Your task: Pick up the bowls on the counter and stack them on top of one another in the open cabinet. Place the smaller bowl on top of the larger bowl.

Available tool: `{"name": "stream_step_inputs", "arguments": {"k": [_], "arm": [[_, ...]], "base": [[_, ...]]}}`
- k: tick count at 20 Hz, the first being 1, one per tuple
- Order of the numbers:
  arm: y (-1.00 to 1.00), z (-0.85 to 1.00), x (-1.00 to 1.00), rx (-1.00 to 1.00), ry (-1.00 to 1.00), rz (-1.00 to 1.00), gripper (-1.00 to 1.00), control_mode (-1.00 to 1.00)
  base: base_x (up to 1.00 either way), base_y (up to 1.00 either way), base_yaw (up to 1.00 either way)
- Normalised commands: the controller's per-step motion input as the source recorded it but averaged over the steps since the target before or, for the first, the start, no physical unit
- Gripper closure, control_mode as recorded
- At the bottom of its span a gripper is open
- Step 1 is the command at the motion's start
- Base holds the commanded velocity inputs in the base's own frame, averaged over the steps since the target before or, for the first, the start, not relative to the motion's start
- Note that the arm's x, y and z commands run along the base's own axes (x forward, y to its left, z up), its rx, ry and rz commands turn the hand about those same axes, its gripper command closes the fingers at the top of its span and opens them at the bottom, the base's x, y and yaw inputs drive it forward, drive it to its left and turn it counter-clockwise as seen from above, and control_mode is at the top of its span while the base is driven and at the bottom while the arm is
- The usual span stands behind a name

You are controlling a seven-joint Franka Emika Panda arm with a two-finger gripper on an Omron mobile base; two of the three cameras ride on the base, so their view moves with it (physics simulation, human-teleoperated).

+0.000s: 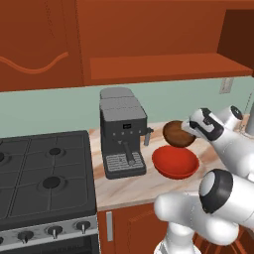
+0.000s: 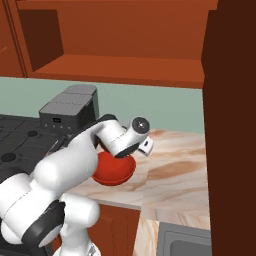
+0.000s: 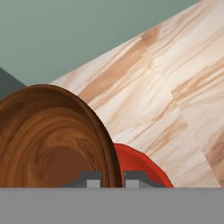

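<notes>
Gripper — its two fingertips pinch the rim of the smaller bowl, one tip inside the brown wood-grain wall and one outside, jaws closed tight on it. In the left base view the brown bowl hangs off the counter, tilted on edge, just above and at about 12 o'clock from the larger bowl, which sits flat on the stone just to the 3 o'clock side of the coffee machine. From the hand view the red rim peeks out at 4 o'clock below the brown one; whether the two touch is hard to judge from there, though the left base view suggests a small gap.

Judging by this, the step in hand is the carry of the brown bowl, with the red one not yet moved. The open cabinet lies up at 12 o'clock, its shelf board bare. Order matters — the brown bowl belongs on top, so it either waits on the shelf to one side or goes in last. The next move calls for a lift clear of the coffee machine and a level set-down on the shelf.
</notes>
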Motion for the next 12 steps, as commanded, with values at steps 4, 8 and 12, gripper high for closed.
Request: {"name": "stream_step_inputs", "arguments": {"k": [4,8,12], "arm": [[0.00,0.24,-0.30,0.01,0.02,0.00,1.00,-1.00],[0.01,0.17,-0.35,0.01,0.01,0.00,1.00,-1.00],[0.03,0.09,-0.39,0.00,0.02,0.00,1.00,-1.00]], "base": [[0.00,0.00,0.00],[0.00,0.00,0.00],[0.00,0.00,0.00]]}}
